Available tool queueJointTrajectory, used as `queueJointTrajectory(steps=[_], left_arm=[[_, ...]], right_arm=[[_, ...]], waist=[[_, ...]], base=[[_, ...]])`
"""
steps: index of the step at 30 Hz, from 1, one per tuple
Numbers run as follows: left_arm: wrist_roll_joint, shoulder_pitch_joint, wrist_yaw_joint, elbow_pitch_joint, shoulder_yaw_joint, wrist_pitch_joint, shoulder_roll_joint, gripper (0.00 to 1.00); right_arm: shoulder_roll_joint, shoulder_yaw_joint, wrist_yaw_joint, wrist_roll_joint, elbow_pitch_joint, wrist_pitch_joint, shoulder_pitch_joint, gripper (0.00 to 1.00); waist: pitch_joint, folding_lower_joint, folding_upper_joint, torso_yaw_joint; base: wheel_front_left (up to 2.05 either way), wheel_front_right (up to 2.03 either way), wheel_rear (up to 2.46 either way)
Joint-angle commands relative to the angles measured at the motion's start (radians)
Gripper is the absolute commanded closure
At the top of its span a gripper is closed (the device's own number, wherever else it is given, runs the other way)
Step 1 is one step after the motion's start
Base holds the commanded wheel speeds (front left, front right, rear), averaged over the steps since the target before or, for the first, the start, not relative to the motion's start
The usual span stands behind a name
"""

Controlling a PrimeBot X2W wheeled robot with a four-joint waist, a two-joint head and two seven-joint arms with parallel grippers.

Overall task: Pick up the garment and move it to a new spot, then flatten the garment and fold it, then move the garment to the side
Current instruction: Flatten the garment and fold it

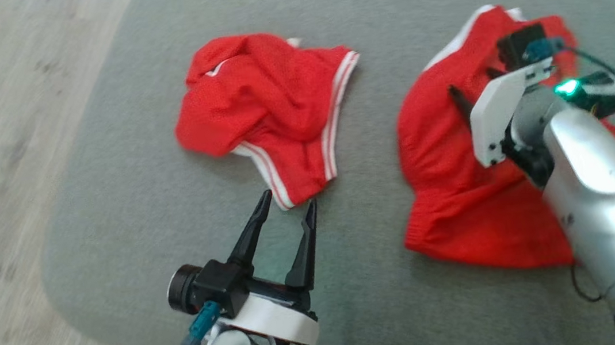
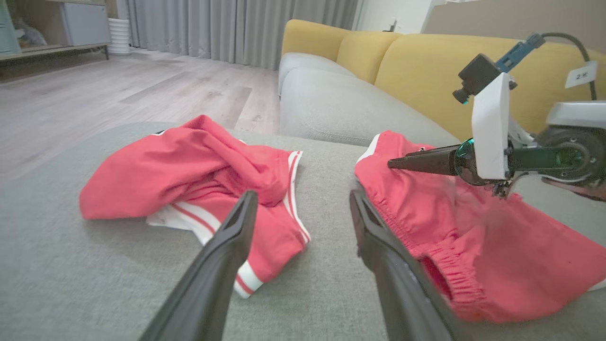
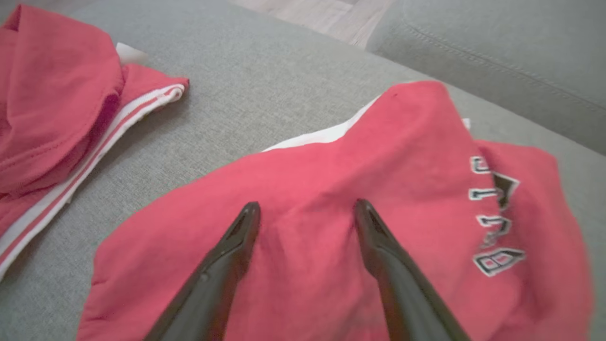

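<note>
The left gripper [image 1: 289, 199] reaches low over the grey cushion [image 1: 131, 204], jaws spread, tips beside the striped red garment [image 1: 258, 97]. The right gripper [image 3: 307, 206] hangs open above the red shorts [image 1: 447, 179], lying with the waistband toward the striped garment.

the head view looks down on the grey cushion [image 1: 128, 175]. the left wrist view sits low, facing the yellow sofa back [image 2: 426, 66]. the right wrist view hangs close above the lettered garment [image 3: 331, 142]. all three share the striped garment [image 1: 265, 108].
</note>
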Motion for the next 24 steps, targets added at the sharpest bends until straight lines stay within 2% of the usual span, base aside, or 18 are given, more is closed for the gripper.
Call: queueJointTrajectory(steps=[1, 3, 4, 5, 8, 13, 19, 24], left_arm=[[0.009, -0.033, -0.005, -0.026, 0.032, -0.01, -0.002, 0.0], [0.009, -0.035, -0.009, -0.023, 0.032, -0.01, -0.004, 0.0], [0.009, -0.035, -0.009, -0.023, 0.032, -0.01, -0.005, 0.0], [0.009, -0.035, -0.01, -0.023, 0.033, -0.01, -0.006, 0.0], [0.01, -0.033, -0.011, -0.024, 0.037, -0.01, -0.007, 0.0], [0.009, -0.03, -0.011, -0.029, 0.041, -0.01, -0.008, 0.0], [0.005, -0.036, -0.008, -0.033, 0.032, -0.01, -0.008, 0.0], [0.007, -0.044, -0.011, -0.036, 0.027, -0.01, -0.008, 0.0]], right_arm=[[0.002, 0.011, 0.007, -0.004, -0.009, 0.008, -0.036, 0.0], [-0.009, 0.006, 0.007, -0.018, 0.054, 0.032, -0.068, 0.0], [-0.014, 0.006, 0.007, -0.025, 0.084, 0.044, -0.082, 0.33], [-0.019, 0.007, 0.007, -0.034, 0.109, 0.05, -0.094, 1.0], [-0.029, 0.001, 0.007, -0.056, 0.156, 0.025, -0.133, 1.0], [-0.045, -0.063, 0.007, -0.078, 0.203, -0.077, -0.192, 1.0], [-0.077, -0.188, 0.007, -0.123, 0.259, -0.167, -0.257, 1.0], [-0.117, -0.306, 0.007, -0.207, 0.291, -0.207, -0.291, 1.0]], waist=[[0.021, -0.0001, 0.0, 0.035], [0.026, -0.0001, 0.0, 0.055], [0.028, -0.0001, 0.0, 0.062], [0.029, -0.0001, 0.0, 0.068], [0.033, -0.0001, 0.0, 0.076], [0.037, -0.0001, 0.0, 0.074], [0.036, -0.0001, 0.0, 0.059], [0.042, -0.0001, 0.0, 0.048]], base=[[0.0, 0.0, 0.0], [0.0, 0.0, 0.0], [0.0, 0.0, 0.0], [0.0, 0.0, 0.0], [0.0, 0.0, 0.0], [0.0, 0.0, 0.0], [0.0, 0.0, 0.0], [0.0, 0.0, 0.0]])
